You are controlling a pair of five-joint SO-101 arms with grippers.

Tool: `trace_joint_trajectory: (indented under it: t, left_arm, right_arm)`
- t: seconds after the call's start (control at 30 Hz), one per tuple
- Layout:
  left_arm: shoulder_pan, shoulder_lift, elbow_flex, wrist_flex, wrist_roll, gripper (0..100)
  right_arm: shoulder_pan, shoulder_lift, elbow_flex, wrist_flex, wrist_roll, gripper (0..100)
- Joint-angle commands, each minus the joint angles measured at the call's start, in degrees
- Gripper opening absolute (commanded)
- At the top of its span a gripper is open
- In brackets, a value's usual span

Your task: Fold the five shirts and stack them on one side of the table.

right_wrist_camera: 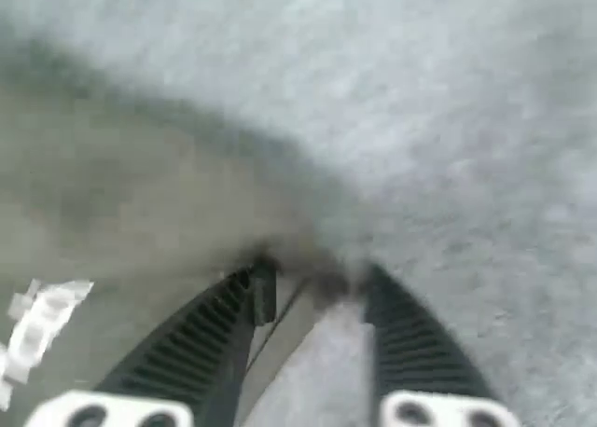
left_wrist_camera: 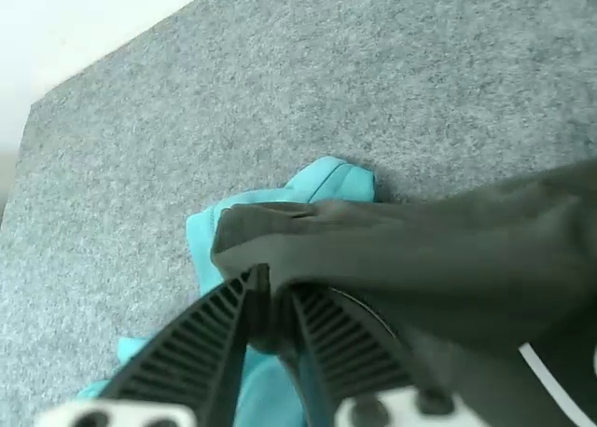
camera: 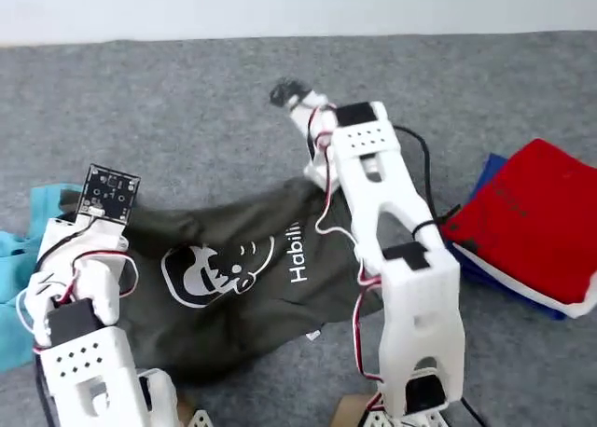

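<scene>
Just beside left gripper (left_wrist_camera: 270, 301), under its tips: teal shirt (camera: 14, 259). Pressed together on a corner of the dark shirt (camera: 233, 287), spread from there across to right gripper (right_wrist_camera: 317, 282). Spread apart there, at the far hem. Well off to the right: red-topped folded stack (camera: 536, 222).

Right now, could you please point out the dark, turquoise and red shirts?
dark shirt (camera: 244, 311): high view, middle of its front.
turquoise shirt (left_wrist_camera: 331, 178): left wrist view, bunched fold.
red shirt (camera: 546, 217): high view, top face.
</scene>
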Motion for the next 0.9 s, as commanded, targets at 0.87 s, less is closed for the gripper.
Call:
trace_joint_trajectory:
  t: [0.87]
  left_arm:
    - [0.4, 0.1, 3.6, -6.0, -0.2, 0]
  right_arm:
    - [-6.5, 4.7, -15.5, 24.6, -1.7, 18.5]
